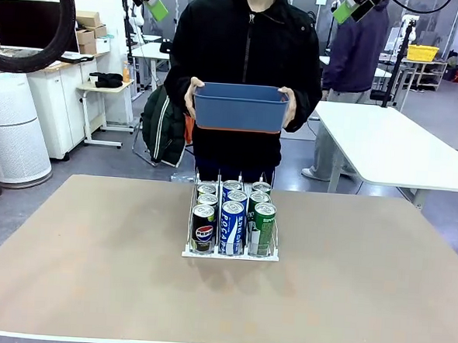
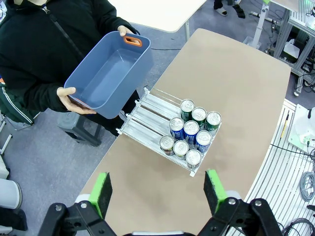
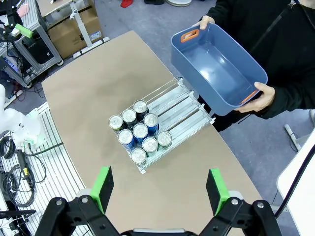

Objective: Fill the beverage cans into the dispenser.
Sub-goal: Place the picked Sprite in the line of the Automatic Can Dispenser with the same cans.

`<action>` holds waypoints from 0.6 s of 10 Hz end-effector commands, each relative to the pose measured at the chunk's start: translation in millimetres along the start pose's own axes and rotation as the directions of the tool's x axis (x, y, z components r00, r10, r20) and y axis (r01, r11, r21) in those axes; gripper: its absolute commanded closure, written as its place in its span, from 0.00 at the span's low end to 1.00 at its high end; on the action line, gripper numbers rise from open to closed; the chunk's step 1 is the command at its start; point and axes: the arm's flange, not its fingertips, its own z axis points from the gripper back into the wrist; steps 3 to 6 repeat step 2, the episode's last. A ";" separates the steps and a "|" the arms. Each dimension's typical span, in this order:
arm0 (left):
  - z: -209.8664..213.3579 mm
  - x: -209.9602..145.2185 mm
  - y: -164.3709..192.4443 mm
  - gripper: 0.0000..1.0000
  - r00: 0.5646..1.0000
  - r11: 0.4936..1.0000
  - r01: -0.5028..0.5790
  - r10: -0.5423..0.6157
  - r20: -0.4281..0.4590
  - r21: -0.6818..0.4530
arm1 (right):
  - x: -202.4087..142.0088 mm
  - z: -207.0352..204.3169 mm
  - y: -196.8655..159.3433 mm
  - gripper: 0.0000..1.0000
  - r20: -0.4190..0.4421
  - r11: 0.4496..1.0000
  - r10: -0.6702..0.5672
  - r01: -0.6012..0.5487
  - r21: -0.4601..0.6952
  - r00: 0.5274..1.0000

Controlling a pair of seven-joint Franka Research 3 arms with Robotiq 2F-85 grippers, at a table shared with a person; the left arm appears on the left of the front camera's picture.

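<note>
9 slim aluminium beverage cans (image 2: 190, 134) counted in the small white-based wire-lane dispenser (image 1: 230, 253) at mid-table: 3 black Pepsi (image 1: 202, 228), 3 blue-and-white (image 1: 232, 228), 3 green (image 1: 264, 220), all crowded at the robot-side end. Blue plastic tub (image 1: 240, 108) held by 2 hands at the far edge, looking empty. Left gripper (image 2: 158, 189) and right gripper (image 3: 160, 186) hovering high, fingers spread, grasping nothing. Risk from here: descending onto that tight cluster, clipping a neighbour, toppling cans or shoving the light rack.
</note>
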 end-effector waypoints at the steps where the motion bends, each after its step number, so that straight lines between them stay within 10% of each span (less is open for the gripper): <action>1: 0.2 -0.3 0.3 0.00 1.000 1.000 -0.006 0.007 0.008 -0.008 | -0.4 0.5 0.2 0.00 -0.010 1.000 0.000 -0.001 -0.013 1.000; 6: 0.2 -0.3 0.3 0.00 1.000 1.000 -0.006 0.007 0.008 -0.008 | -0.4 0.5 0.2 0.00 -0.010 1.000 0.000 -0.001 -0.013 1.000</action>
